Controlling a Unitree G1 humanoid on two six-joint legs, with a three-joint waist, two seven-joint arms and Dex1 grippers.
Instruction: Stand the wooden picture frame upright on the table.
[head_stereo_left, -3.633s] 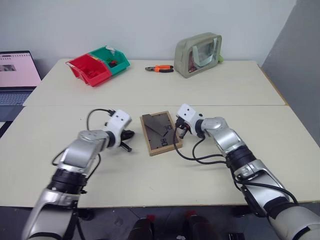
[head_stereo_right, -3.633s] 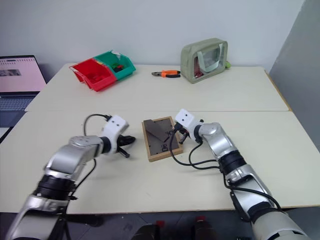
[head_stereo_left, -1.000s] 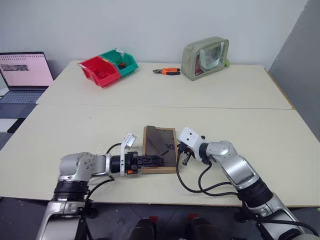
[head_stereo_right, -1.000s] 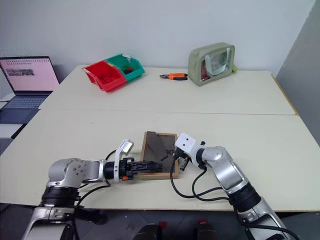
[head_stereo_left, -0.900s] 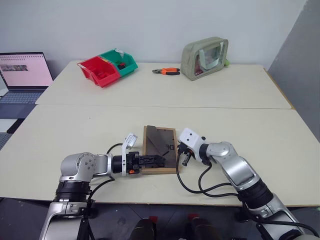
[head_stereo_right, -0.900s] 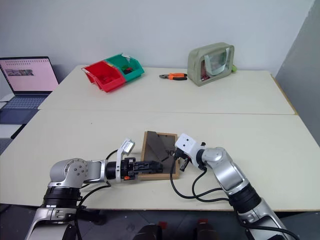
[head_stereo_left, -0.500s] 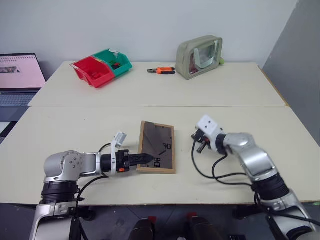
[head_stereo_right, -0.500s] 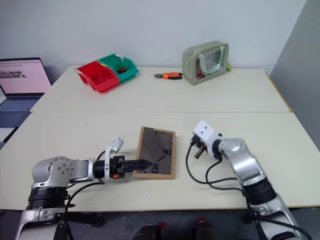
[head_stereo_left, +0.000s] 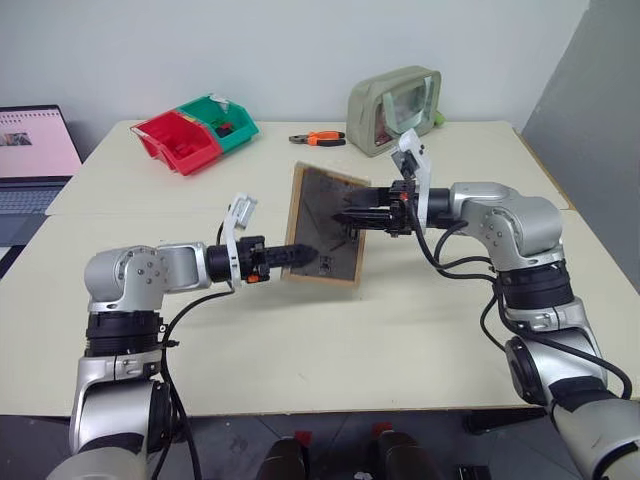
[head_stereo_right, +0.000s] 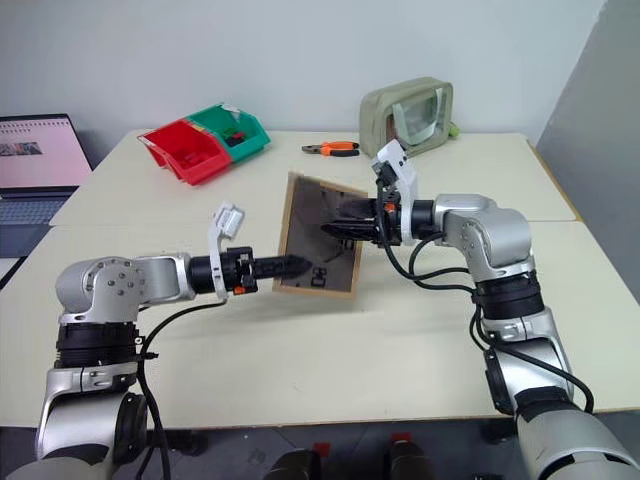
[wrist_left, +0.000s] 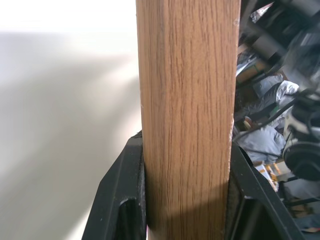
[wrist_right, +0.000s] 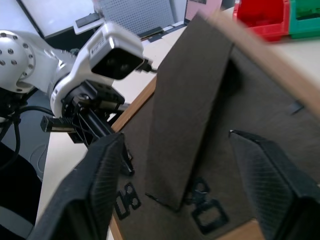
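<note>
Now we see the wooden picture frame (head_stereo_left: 326, 225) above the tabletop (head_stereo_left: 420, 320), its edge clamped in the left pincer (head_stereo_left: 300, 252); the right pincer (head_stereo_left: 345, 217) gapes wide at its back.

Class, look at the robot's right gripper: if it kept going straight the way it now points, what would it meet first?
Most likely the dark back panel and stand flap of the light-brown wooden picture frame, held up by the left gripper. The right gripper, jaws open, points straight at it.
</note>
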